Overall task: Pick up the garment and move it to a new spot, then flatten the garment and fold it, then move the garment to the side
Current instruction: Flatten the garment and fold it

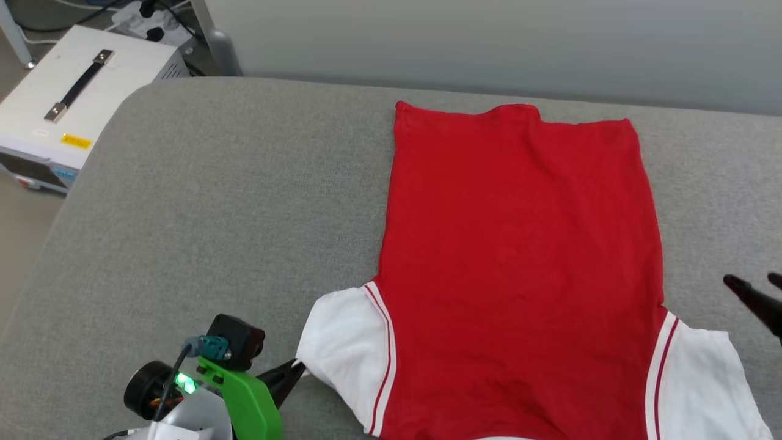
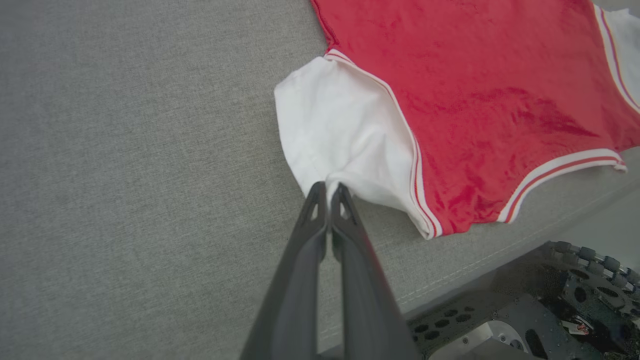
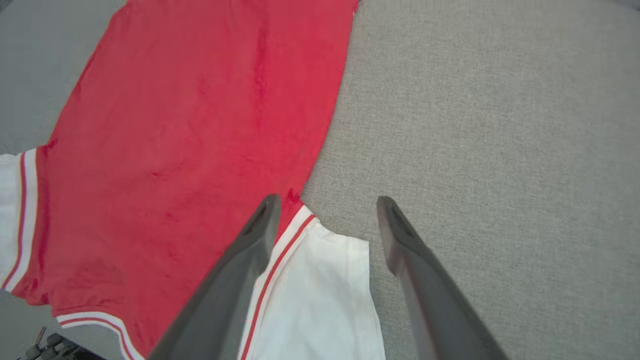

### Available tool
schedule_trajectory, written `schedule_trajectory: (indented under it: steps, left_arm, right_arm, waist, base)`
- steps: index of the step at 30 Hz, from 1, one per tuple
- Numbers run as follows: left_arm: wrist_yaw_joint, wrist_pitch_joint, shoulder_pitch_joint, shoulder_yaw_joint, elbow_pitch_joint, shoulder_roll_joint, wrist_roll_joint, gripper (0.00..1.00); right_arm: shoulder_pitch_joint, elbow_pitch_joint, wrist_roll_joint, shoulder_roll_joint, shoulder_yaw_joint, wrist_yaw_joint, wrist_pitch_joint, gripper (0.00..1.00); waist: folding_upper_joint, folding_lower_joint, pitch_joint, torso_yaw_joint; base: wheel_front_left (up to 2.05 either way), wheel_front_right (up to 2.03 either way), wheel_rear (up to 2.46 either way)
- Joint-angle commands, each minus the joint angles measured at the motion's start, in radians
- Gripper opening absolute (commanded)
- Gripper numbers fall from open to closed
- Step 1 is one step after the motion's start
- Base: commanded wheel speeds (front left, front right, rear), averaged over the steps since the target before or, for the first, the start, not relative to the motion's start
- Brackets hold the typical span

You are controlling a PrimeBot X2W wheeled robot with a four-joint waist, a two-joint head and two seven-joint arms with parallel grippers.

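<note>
Clenched tight, the left gripper's (image 1: pixel 297 368) dark fingers pinch the outer corner of the garment's (image 1: pixel 519 244) left white sleeve, while the right gripper (image 1: pixel 750 280) stands released at the right edge of the head view, fingers apart, just beyond the shirt's side. From the head, the garment lies flat on a grey woven cushion (image 1: pixel 214 201) with a rounded corner. Its long axis runs from near to far: the straight hem points away from the robot, and the shoulders and both white sleeves lie at the near end. The red body is smooth knit and roughly rectangular, with red-and-white striped trim at each armhole. A white box with a black strap handle (image 1: pixel 79 85) sits off the cushion at the upper left.

In the left wrist view, the left gripper (image 2: pixel 328 187) has its two tapered fingers pressed together on the sleeve's edge, and the white cloth puckers into a small fold at the tips. The garment (image 2: pixel 475 100) spreads up and right, its striped collar band near the cushion's stitched edge (image 2: pixel 450 280).

In the right wrist view, the right gripper (image 3: pixel 328 200) is spread wide above the right sleeve, holding nothing. The garment (image 3: pixel 200 125) stretches up and left over the coarse grey weave (image 3: pixel 500 125).
</note>
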Motion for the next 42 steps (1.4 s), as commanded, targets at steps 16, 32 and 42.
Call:
schedule_trajectory:
  steps: [16,32,42]
  left_arm:
    - [0.018,0.033,-0.143,0.001,-0.205,-0.011,0.081,0.00]
    - [-0.018,-0.008,-0.207,-0.010,-0.176,-0.066,0.095,0.00]
    - [-0.021,-0.021,-0.220,-0.010,-0.152,-0.079,0.094,0.00]
  right_arm:
    - [-0.714,0.194,-0.272,0.073,-0.093,-0.001,0.446,1.00]
    - [-0.925,0.405,-0.436,0.032,-0.097,-0.001,0.491,1.00]
    - [-0.855,0.449,-0.423,-0.005,-0.038,-0.001,0.511,0.00]
  waist:
    - [0.0000,0.0001,0.399,0.203]
    - [0.0000,0.0001,0.518,0.296]
    - [0.0000,0.0001,0.517,0.303]
  base:
    - [0.00,0.00,0.00]
    - [0.00,0.00,0.00]
    - [0.00,0.00,0.00]
